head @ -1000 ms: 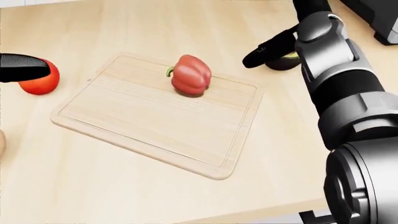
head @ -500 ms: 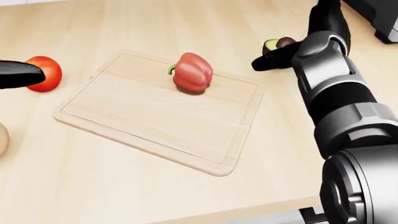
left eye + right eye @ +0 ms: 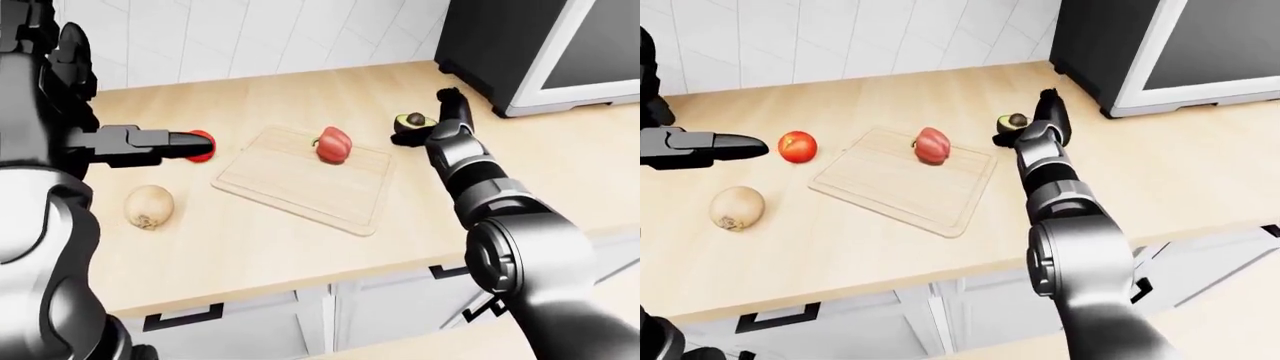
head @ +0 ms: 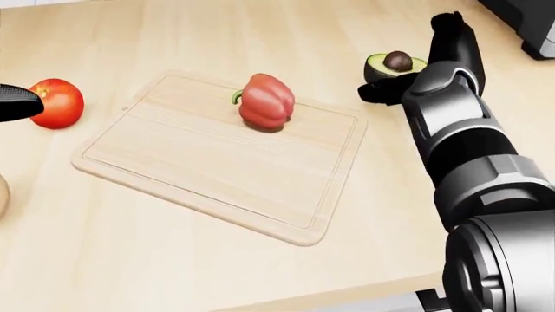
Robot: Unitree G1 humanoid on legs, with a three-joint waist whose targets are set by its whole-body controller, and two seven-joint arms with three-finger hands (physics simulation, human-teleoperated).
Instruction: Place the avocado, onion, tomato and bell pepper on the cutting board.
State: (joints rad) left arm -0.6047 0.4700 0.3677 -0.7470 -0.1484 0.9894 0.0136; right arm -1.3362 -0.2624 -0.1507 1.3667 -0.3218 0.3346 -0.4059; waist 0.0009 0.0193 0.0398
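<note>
Wooden counter [image 4: 216, 39], avocado [image 4: 395, 65] touching right robot hand [image 4: 416, 75], between its fingers.

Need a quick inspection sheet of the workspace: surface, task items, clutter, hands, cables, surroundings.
Surface: light wood counter; cutting board lies flat on it.
Job's things: bell pepper on the board; tomato, onion and halved avocado off the board, on the counter.
Clutter: nothing seen.
Grippers: right robot hand beside the avocado, fingers open, not closed round it; left robot hand open, extended near the tomato, apart from it.
Cables: nothing seen.
Surroundings: white tiled wall, dark appliance, white cabinets below.
</note>
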